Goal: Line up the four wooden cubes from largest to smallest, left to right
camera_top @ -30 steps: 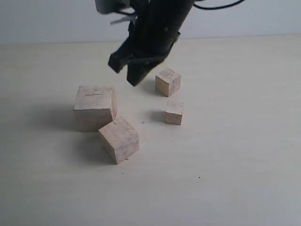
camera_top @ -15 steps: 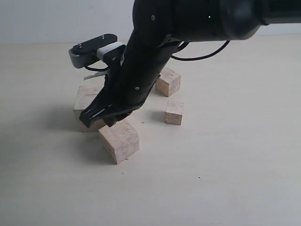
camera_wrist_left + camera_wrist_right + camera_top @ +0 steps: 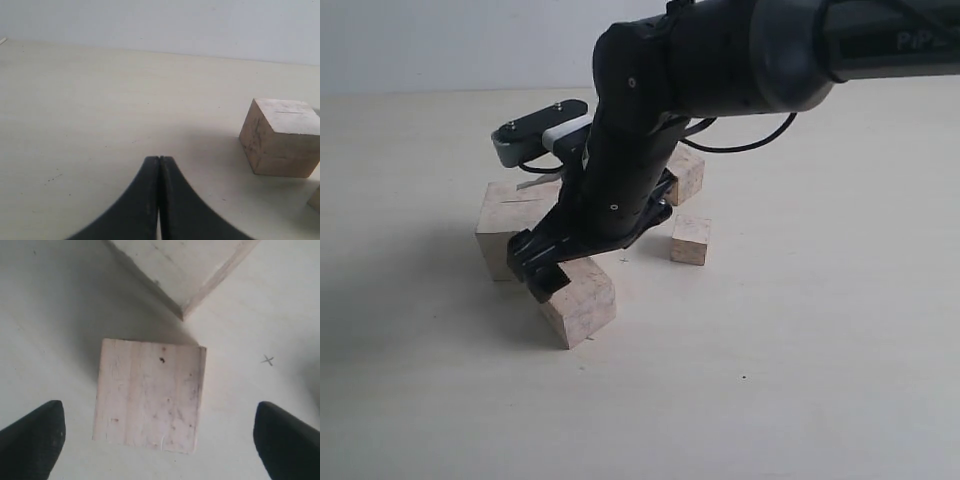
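Since half a second ago the right arm has dropped lower and shifted a little, so its right fingers (image 3: 546,280) now sit down at the top of the second-largest cube (image 3: 585,300) rather than above it.

From the exterior view, that cube stands on the worktop (image 3: 800,350) in front of the largest cube (image 3: 508,215), the two close together at one corner. The third cube (image 3: 688,172) is half hidden behind the arm, and the smallest cube (image 3: 691,240) stands apart to the right. The four are in a loose cluster, not yet a row.

The left wrist view shows the left fingers (image 3: 145,205) pressed together with nothing between them, well apart from the largest cube (image 3: 282,137) and its thin dark crack.

In the right wrist view the second-largest cube (image 3: 150,395) lies squarely between the right fingers (image 3: 35,437), which are spread wide and hold nothing, with clear worktop on either side of it. Its flat sides face the fingers, so a straight closing looks set to catch it. A corner of the largest cube (image 3: 180,265) sits just beside its far edge, though outside the fingers' line.

No containers are in view.
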`<control>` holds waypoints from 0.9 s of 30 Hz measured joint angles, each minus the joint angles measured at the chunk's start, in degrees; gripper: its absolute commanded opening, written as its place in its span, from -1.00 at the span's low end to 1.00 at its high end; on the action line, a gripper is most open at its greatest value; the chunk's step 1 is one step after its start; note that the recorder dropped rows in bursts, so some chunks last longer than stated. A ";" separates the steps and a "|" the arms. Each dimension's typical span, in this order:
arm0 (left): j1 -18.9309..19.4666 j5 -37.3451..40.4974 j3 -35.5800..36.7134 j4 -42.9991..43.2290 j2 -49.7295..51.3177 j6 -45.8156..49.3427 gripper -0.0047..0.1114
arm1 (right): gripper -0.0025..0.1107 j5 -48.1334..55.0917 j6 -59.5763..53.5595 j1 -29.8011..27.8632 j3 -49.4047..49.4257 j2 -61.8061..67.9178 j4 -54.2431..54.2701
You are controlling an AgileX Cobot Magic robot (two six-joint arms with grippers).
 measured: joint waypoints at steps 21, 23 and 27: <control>0.00 0.00 0.00 0.00 0.00 0.00 -0.92 | -0.96 15.34 -3.78 0.00 0.00 0.61 -3.10; 0.00 0.00 0.00 0.00 0.00 0.00 -0.92 | -0.96 16.92 -4.99 -0.45 0.00 -3.26 -8.77; 0.00 0.00 0.00 0.00 0.00 0.00 -0.92 | -0.96 14.52 -11.25 -6.91 0.00 -9.40 -12.12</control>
